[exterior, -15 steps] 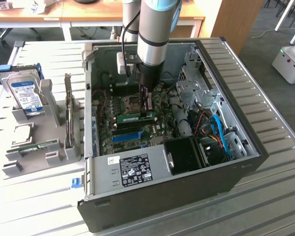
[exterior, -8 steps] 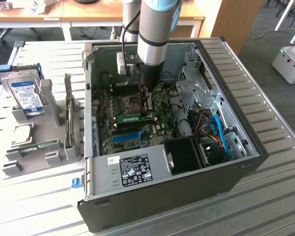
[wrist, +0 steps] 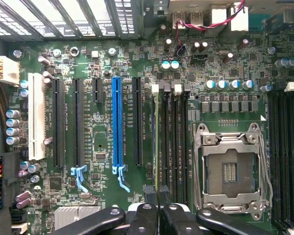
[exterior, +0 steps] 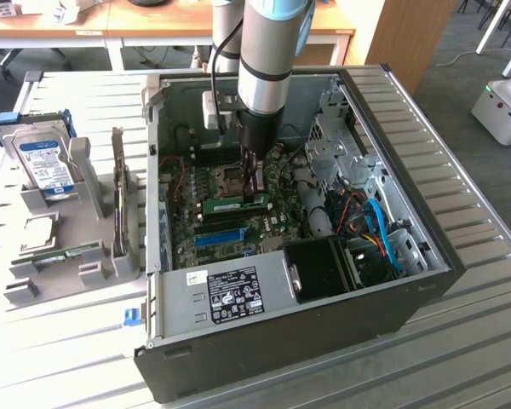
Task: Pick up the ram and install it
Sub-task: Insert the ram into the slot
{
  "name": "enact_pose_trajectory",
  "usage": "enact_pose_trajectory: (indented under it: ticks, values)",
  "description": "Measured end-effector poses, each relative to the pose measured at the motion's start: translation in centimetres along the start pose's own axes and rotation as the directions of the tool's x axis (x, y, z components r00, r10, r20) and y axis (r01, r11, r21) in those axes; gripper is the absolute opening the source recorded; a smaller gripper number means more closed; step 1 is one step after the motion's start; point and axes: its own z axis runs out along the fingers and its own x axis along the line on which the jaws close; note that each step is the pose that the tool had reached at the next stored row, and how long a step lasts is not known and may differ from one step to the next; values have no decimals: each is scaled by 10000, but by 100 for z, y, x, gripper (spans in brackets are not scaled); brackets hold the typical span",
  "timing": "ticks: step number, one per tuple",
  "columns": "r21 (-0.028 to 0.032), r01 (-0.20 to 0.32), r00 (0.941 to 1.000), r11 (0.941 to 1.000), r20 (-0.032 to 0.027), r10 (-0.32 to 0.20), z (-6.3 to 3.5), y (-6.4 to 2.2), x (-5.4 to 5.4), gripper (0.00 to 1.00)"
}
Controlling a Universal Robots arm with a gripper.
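Seating looks to be the step I have in hand: the pincer is clenched on the top edge of the ram. The stick stands on its long edge inside the open computer case, over the motherboard's memory slots, between the blue slot and the CPU socket. In the wrist view it seems to run edge-on away from the fingertips, along the memory slot farthest from the socket. I cannot tell whether it is fully home. To do this well, I judge the stick must sit parallel to its slot, upright and not tilted toward a neighbour. The push should go straight down and evenly along the length, so neither end rides high. The white latches, at the slots' end away from the pincer, want watching, since a clean seat should bring them in on the stick. The hard drive stands in its holder on the desk, well apart at the exterior view's left, out of my way.
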Motion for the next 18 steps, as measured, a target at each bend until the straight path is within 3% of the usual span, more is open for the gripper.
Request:
enact_pose_trajectory:
  ticks: [18]
  values:
    - [-1,112,9999,9999,-5,-112,0,1,-6,12]
